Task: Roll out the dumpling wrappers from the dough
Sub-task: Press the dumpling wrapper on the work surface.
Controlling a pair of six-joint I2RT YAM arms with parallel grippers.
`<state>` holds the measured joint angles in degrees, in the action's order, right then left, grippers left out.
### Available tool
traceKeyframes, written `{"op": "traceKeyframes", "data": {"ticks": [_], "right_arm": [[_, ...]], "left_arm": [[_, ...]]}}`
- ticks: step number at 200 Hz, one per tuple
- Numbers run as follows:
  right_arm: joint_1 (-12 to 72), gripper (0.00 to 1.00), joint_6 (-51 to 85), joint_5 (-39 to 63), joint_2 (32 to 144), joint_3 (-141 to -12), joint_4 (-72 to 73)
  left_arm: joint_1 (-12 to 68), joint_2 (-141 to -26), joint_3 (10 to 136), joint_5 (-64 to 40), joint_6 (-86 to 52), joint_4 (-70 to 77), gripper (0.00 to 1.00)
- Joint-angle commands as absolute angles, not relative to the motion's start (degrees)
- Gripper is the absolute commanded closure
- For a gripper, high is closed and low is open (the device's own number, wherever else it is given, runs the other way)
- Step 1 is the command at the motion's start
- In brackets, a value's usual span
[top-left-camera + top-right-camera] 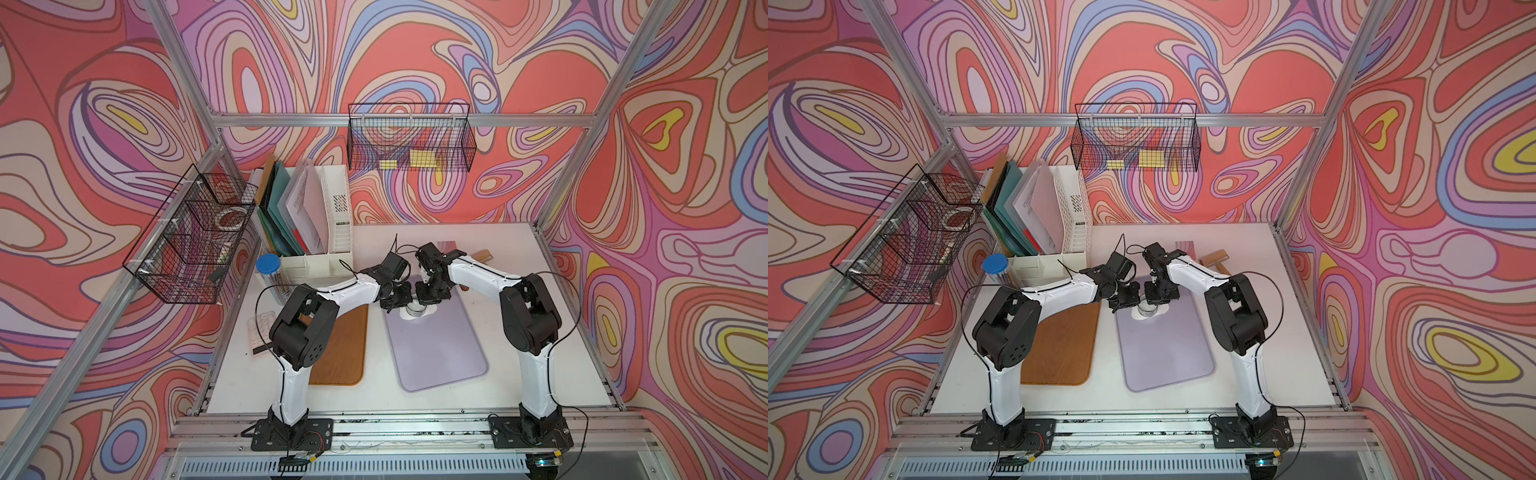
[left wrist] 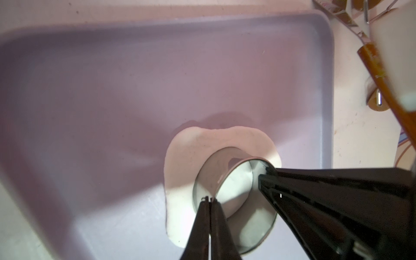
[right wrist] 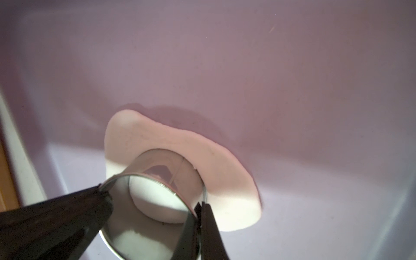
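All around us are walls with swirls of pink, red and purple, and below them is the white tabletop. On it lies a big purple tray, with a brown wooden board just beside it. The left arm and the right arm reach in and meet over the far end of the tray. The dough lies flat on the tray at that end, a thin white sheet with a wobbly edge. A small steel ring stands upright on the dough. We see the left fingers pinched tight on the ring's thin wall on one side. The right fingers are pinched tight on the wall across from them. So the ring sits right between the two, and the dough is straight below both. Neither arm is nearer. Inside the ring is a round white patch. We think it could become one of the dumpling wrappers, if the ring moves straight and does not tip.
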<state>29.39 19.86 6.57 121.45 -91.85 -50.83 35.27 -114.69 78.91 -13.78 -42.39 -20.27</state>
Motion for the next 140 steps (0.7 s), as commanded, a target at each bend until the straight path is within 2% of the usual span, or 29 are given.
{"op": "traceKeyframes", "data": {"ticks": [1, 56, 85, 106, 140], "right_arm": [[28.9, 1.00, 24.2, 4.7, 133.3, -88.7, -51.0], [28.8, 1.00, 24.2, 1.9, 137.4, -90.4, -51.5], [28.9, 1.00, 23.3, 5.1, 128.7, -85.1, -45.1], [28.9, 1.00, 22.6, 5.0, 122.0, -84.5, -45.6], [28.8, 0.87, 21.8, 4.0, 117.1, -85.8, -48.2]], "left_arm": [[37.1, -122.5, 77.5, -12.9, -41.9, -25.0, 1.00], [37.1, -124.1, 78.0, -13.8, -42.4, -24.9, 1.00], [37.2, -121.9, 77.8, -13.4, -42.1, -25.4, 0.99], [37.1, -120.1, 78.3, -12.8, -41.5, -26.2, 0.97], [37.1, -117.1, 80.7, -12.1, -41.1, -27.9, 0.92]]}}
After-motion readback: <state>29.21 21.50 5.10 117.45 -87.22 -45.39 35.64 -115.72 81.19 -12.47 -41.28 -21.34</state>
